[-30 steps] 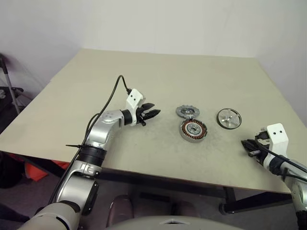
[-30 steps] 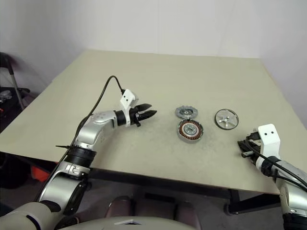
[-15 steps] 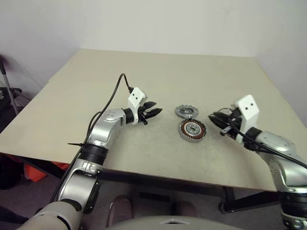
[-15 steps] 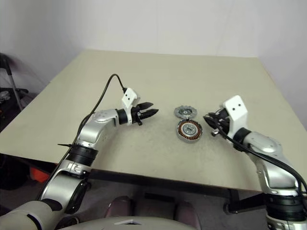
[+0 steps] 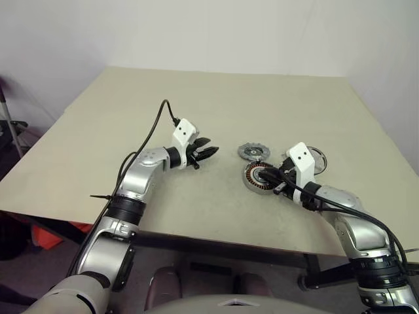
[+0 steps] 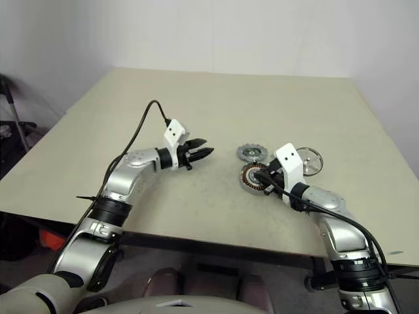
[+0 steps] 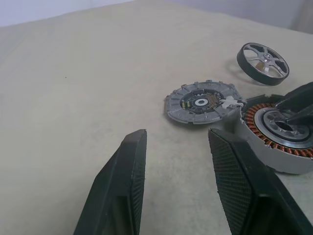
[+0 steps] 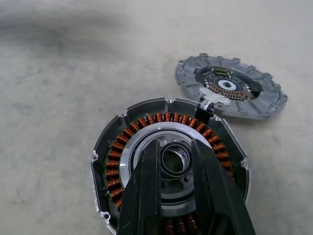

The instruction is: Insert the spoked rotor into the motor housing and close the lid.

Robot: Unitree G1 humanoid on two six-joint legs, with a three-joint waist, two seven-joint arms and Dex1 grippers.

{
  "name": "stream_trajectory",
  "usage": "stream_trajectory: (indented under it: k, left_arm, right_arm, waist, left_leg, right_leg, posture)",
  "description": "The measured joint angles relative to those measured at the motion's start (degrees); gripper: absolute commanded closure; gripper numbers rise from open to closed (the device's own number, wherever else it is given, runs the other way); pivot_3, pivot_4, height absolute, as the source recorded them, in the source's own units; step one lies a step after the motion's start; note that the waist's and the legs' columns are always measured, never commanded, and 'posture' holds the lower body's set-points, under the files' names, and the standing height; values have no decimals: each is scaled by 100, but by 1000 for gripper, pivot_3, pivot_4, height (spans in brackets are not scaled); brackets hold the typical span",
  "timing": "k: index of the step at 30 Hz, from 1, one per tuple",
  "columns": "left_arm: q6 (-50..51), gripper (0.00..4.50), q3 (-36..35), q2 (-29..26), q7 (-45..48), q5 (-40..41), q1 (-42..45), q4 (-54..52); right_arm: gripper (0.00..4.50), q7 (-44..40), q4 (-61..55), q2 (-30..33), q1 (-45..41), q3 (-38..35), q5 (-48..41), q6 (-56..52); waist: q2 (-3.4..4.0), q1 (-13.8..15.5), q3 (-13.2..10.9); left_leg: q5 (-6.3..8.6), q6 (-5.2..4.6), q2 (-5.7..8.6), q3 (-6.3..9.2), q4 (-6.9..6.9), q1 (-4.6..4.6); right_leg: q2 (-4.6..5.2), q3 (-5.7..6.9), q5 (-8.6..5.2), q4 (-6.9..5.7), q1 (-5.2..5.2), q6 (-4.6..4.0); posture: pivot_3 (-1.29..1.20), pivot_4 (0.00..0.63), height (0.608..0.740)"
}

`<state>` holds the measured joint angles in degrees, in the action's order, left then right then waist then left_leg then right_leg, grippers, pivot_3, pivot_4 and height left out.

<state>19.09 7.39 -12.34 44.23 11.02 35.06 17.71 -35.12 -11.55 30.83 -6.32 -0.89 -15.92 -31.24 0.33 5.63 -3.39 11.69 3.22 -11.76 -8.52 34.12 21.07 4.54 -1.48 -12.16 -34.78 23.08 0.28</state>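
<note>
On the beige table (image 5: 98, 131), I see the grey copper-wound motor housing (image 5: 262, 177) empty, its ribbed dark lid (image 5: 254, 152) open on the far side. The dark-rimmed, silver-spoked rotor (image 5: 317, 159) lies untouched to its right. My right gripper (image 5: 270, 178), nearly shut and empty, hovers over the hub; my left gripper (image 5: 208, 150) waits half-open.

Right gripper (image 6: 258, 178) over motor housing (image 6: 251, 176) (lid (image 6: 251, 154) lies beside).

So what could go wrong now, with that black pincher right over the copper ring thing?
The right gripper, nearly shut, sits over the motor housing hub; it might scrape the copper windings or nudge the housing. The lid lies open, apparently hinged to the housing, so it could swing too. The spoked rotor lies behind the right arm, which might knock it. The left gripper is open, holding nothing steady.
</note>
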Motion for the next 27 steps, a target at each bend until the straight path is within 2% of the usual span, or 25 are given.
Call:
stream_trajectory:
  k: [18, 24, 27]
  left_arm:
    - [-58, 2376, 0, -17, -74, -36, 1, 1]
    - [-108, 2376, 0, -17, -78, -58, 1, 11]
    - [-113, 2376, 0, -17, -78, -63, 1, 22]
  right_arm:
    - [3942, 1, 195, -102, -5, 95, 76, 213]
    - [1869, -106, 156, 2, 92, 62, 87, 288]
    - [1869, -105, 107, 1, 142, 59, 95, 329]
  waist:
    - [0, -4, 0]
    - [-1, -2, 0]
    - [-1, -2, 0]
  left_leg:
    - [-3, 5, 0, 0, 0, -6]
    - [-2, 4, -1, 0, -2, -4]
    - [-2, 4, -1, 0, -2, -4]
  right_leg:
    - [0, -1, 0, -3, -4, 0]
    - [-1, 0, 0, 0, -3, 0]
    - [-1, 0, 0, 0, -2, 0]
  posture:
    - [0, 0, 740]
    - [0, 0, 740]
    - [0, 0, 740]
